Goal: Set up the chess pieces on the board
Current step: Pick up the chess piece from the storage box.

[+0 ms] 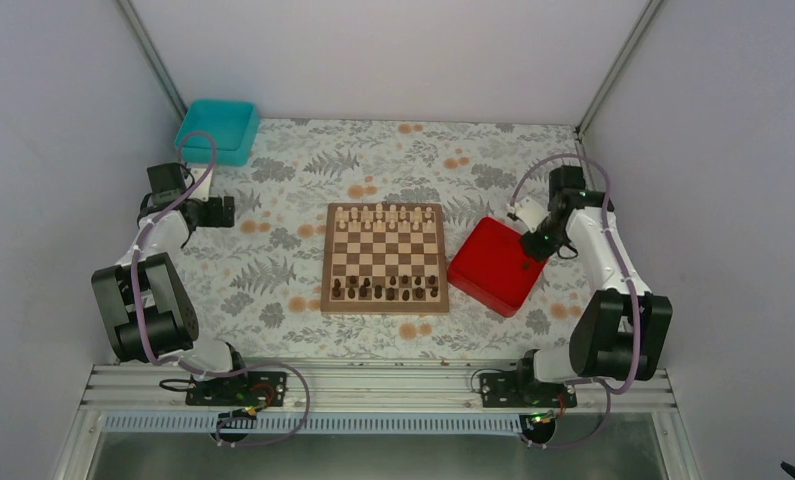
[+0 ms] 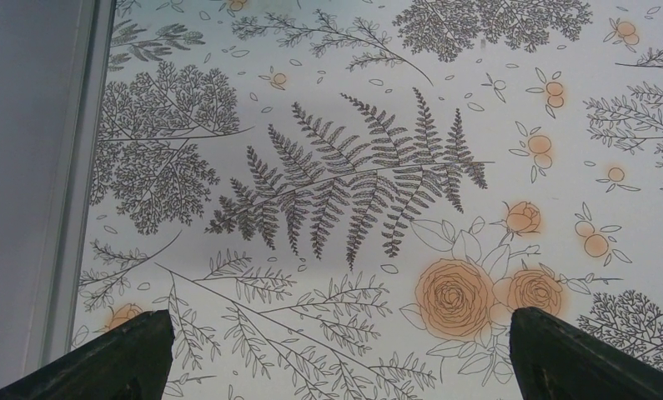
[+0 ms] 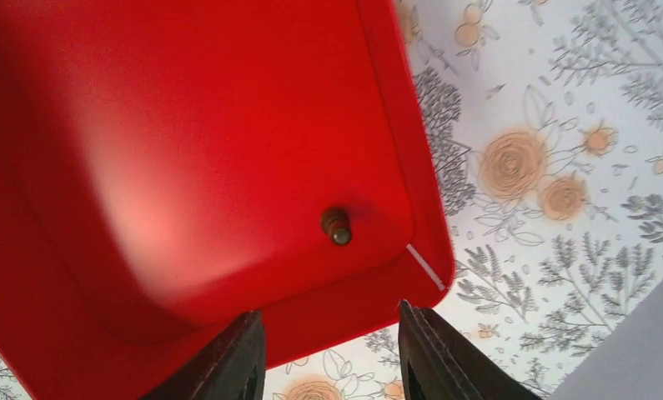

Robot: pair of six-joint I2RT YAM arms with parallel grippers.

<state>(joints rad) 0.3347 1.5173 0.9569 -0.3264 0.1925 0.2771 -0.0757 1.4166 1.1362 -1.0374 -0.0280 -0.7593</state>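
The board [image 1: 384, 296] lies mid-table. Dark chess pieces [image 1: 385, 288] stand in its two near rows and pale pieces [image 1: 388, 214] in the far rows. One small dark piece [image 3: 337, 226] lies on its side in a corner of the red tray [image 3: 186, 150]. My right gripper [image 3: 329, 312] hovers open over that tray's rim, a little short of the piece, with nothing between its fingers. In the top view it [image 1: 526, 240] hangs at the tray's [image 1: 493, 265] far right edge. My left gripper [image 2: 340, 317] is open over bare tablecloth, far left of the board [image 1: 228, 212].
A teal bin [image 1: 218, 130] stands at the back left corner. The red tray sits just right of the board, nearly touching it. White walls close in on both sides.
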